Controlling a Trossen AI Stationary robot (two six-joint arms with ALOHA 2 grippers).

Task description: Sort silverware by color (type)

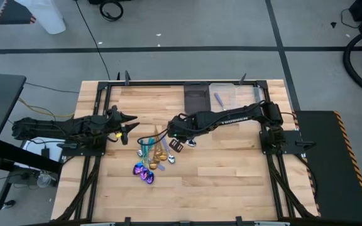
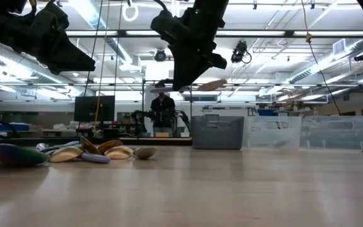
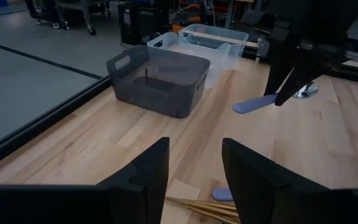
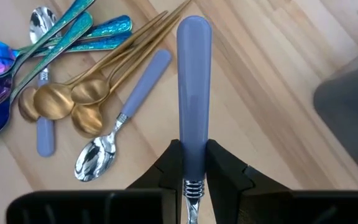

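Above the table, right fingers (image 4: 190,163) clamp a lavender-handled spoon (image 4: 193,87); left fingers (image 3: 194,171) gape empty.

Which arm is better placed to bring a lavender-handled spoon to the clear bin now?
The right arm. Its gripper is shut on a lavender-handled spoon, and the clear bin, already holding a similar one, lies on its side. The left gripper is open and empty beside the pile.

even overhead light — low view's foreground blurred, backlit.
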